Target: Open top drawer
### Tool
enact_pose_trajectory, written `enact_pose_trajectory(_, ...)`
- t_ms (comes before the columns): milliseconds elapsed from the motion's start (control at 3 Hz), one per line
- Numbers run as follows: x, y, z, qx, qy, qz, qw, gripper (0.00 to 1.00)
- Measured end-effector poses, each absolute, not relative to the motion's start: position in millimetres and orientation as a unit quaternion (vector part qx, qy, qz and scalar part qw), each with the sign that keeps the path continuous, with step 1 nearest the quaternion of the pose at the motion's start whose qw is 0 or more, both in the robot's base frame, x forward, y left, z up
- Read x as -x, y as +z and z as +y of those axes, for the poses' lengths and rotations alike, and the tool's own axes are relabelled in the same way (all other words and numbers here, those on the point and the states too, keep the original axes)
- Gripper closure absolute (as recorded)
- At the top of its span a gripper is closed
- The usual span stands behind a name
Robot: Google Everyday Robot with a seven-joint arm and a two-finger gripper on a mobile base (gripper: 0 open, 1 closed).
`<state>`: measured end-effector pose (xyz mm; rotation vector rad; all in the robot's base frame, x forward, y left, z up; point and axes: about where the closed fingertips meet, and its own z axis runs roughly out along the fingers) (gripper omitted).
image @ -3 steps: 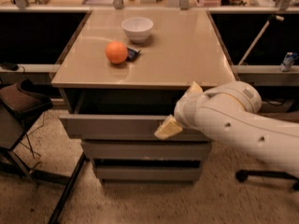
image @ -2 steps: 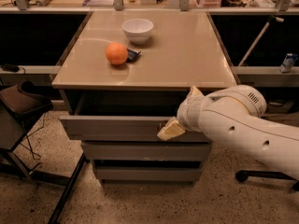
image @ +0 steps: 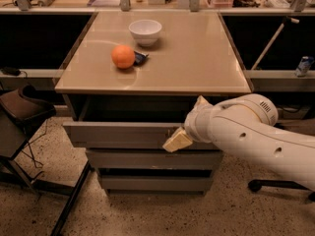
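The top drawer [image: 118, 134] is the grey flat-fronted one just under the tan cabinet top [image: 197, 63]. It stands pulled out a little, with a dark gap showing behind its front. My gripper [image: 178, 140], cream-coloured at the end of the white arm [image: 246, 132], is at the drawer front right of centre, against its upper edge. The arm comes in from the right and hides the drawer's right end.
Two narrower grey drawers [image: 147, 159] sit below, the lower one [image: 147, 183] near the floor. An orange ball [image: 123, 56], a small dark object [image: 140, 58] and a white bowl [image: 145, 31] are on the top. A dark chair [image: 19, 107] stands at left, a chair base [image: 256, 185] at right.
The arm's elbow has shifted slightly to the right. The gripper stays at the drawer front and the drawer stands about as far out as before.
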<state>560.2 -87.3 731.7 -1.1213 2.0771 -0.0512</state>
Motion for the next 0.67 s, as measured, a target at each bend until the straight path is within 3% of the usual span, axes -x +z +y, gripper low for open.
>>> enact_pose_trajectory(667, -576, 712, -76, 0.448, -0.006, 0.817, 0.362, 0.0)
